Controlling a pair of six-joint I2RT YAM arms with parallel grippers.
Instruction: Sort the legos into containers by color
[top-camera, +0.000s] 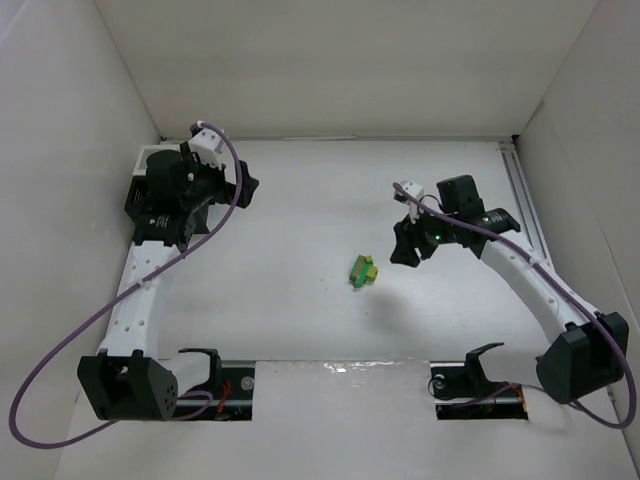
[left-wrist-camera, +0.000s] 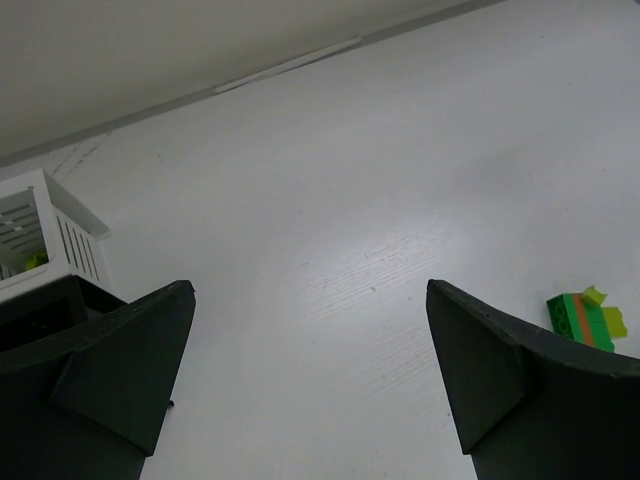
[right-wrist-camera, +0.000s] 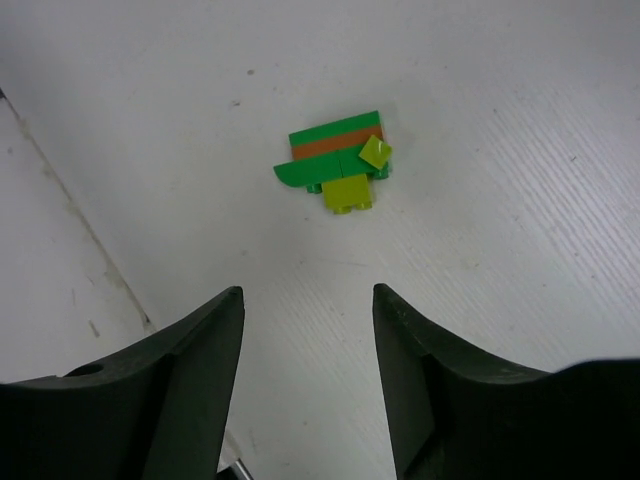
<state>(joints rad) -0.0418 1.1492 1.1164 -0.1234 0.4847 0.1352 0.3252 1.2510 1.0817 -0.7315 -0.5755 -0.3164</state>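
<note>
At table (top-camera: 300, 220) ctr: legos (right-wrist-camera: 338, 165) clumped | R gripper (right-wrist-camera: 308, 295) near, parted | L gripper (left-wrist-camera: 310, 300) wide

White table (top-camera: 300, 200) with clustered legos (top-camera: 362, 270) and slatted rack (left-wrist-camera: 75, 245)

At nine o'clock in the left wrist view, the white-rimmed slatted plastic rack (left-wrist-camera: 72, 245) is cut off by the picture's edge, a yellow-green speck (left-wrist-camera: 36, 261) inside it too small to identify, while at four o'clock a black finger (left-wrist-camera: 500, 380) of the left hand (left-wrist-camera: 308, 290) hides part of the clump of green, orange and yellow-green plastic bricks (left-wrist-camera: 580, 315).
</note>
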